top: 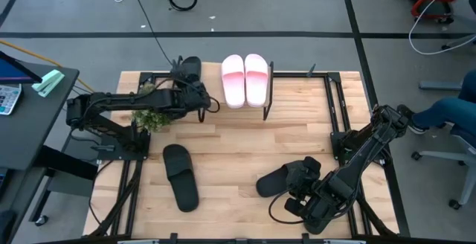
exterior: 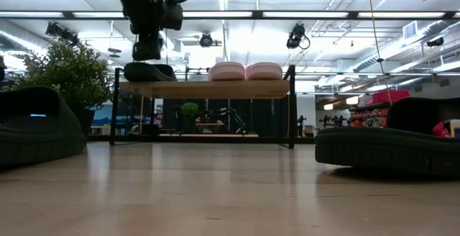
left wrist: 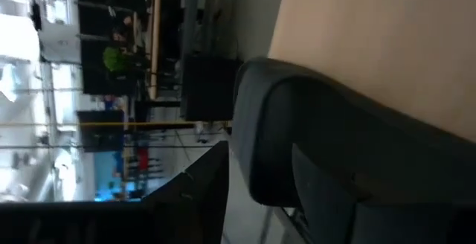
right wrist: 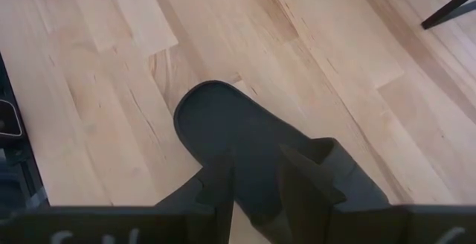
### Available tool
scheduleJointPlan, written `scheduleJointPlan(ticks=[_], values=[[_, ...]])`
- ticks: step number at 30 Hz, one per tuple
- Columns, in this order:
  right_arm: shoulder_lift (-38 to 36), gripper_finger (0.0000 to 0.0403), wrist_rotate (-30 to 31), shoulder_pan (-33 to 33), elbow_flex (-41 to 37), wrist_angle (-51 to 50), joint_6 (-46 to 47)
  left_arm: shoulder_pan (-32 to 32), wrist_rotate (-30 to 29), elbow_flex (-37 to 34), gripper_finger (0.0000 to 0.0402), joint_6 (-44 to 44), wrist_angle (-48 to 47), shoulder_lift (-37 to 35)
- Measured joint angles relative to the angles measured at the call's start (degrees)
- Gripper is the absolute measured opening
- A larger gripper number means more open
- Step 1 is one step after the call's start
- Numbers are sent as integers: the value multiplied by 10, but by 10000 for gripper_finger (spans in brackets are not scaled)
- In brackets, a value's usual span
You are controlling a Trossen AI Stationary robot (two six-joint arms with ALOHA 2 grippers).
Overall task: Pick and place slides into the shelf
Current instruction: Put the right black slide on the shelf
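Observation:
The shelf (top: 297, 80) stands at the table's far side. Two pink-and-white slides (top: 244, 79) lie side by side on its top board (exterior: 208, 88). A black slide (exterior: 149, 71) lies on the board's left end, filling the lower right of the left wrist view (left wrist: 335, 147). My left gripper (exterior: 147, 53) hangs open just above it, clear of it. Two more black slides lie on the table, one near the left (top: 181, 175), one near the right (top: 277, 179). My right gripper (right wrist: 260, 192) hovers open above the right one (right wrist: 223, 125); its fingers stand over the footbed beside the strap (right wrist: 346, 173).
A small potted plant (top: 149, 115) stands on the table under my left arm, beside the shelf's left legs (exterior: 115, 106). Black frame rails (top: 338, 106) run along the table's sides. Bare wood (top: 238, 147) lies between the two slides on the table.

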Motion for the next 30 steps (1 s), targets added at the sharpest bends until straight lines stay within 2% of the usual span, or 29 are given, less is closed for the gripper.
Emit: scheduleJointPlan(ticks=[4,8,10,14,19,21,26,28,30], values=[[0,107,0,0,0,1,18,-26,-41,23,154,-20,-58,0],[0,107,-1,4,0,12,43,-67,-42,77,147,-107,-131,0],[0,107,-25,8,0,26,45,-95,-42,118,142,-160,-165,0],[0,107,-172,25,0,53,66,-160,-30,200,134,-253,-201,0],[6,101,-217,63,0,61,187,-233,52,293,123,-315,-201,0],[19,96,-272,75,0,62,224,-255,94,318,120,-326,-201,0],[51,83,-486,106,0,58,346,-294,220,343,114,-327,-201,0],[65,80,-538,118,0,45,375,-309,234,338,113,-330,-201,0],[73,78,-552,128,0,26,385,-322,235,329,112,-339,-202,0]])
